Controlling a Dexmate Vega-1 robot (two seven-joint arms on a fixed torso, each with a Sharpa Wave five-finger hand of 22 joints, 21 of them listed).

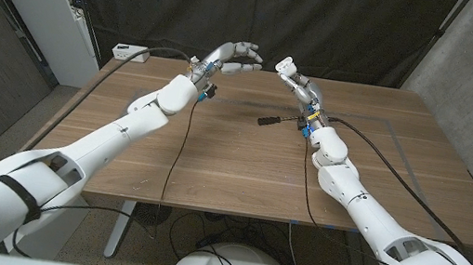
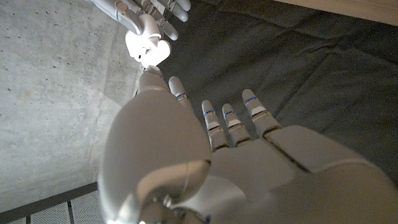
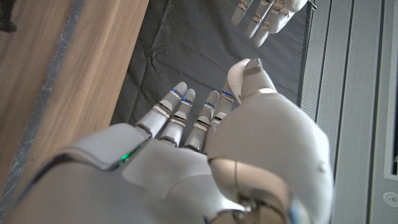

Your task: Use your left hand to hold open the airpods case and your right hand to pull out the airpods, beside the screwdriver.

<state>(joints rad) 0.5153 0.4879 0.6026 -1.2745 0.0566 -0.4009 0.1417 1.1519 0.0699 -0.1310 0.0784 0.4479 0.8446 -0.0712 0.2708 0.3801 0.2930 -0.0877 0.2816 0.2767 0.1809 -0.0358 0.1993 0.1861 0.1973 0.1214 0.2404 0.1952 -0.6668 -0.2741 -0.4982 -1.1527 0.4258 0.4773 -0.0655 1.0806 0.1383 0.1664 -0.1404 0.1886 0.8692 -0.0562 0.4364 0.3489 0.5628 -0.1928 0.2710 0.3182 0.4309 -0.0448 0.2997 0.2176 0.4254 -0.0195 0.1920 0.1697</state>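
Note:
My right hand point(image 1: 300, 86) is raised over the far middle of the table and grips the small white airpods case point(image 1: 284, 64) at its fingertips. The left wrist view shows that same hand point(image 2: 146, 12) holding the case point(image 2: 148, 46); whether the lid is up I cannot tell. My left hand point(image 1: 234, 55) hovers just left of the case, fingers spread and holding nothing, with a small gap between them. In the right wrist view the left hand's fingertips point(image 3: 264, 15) point toward my right hand point(image 3: 249, 143). The black screwdriver point(image 1: 271, 119) lies on the wood below my right hand.
A white box point(image 1: 131, 53) sits at the table's back left corner. Black cables point(image 1: 180, 143) trail across the wooden table point(image 1: 231, 169) along both arms. A dark curtain hangs behind the far edge, and a tape outline point(image 1: 404, 143) marks the right side.

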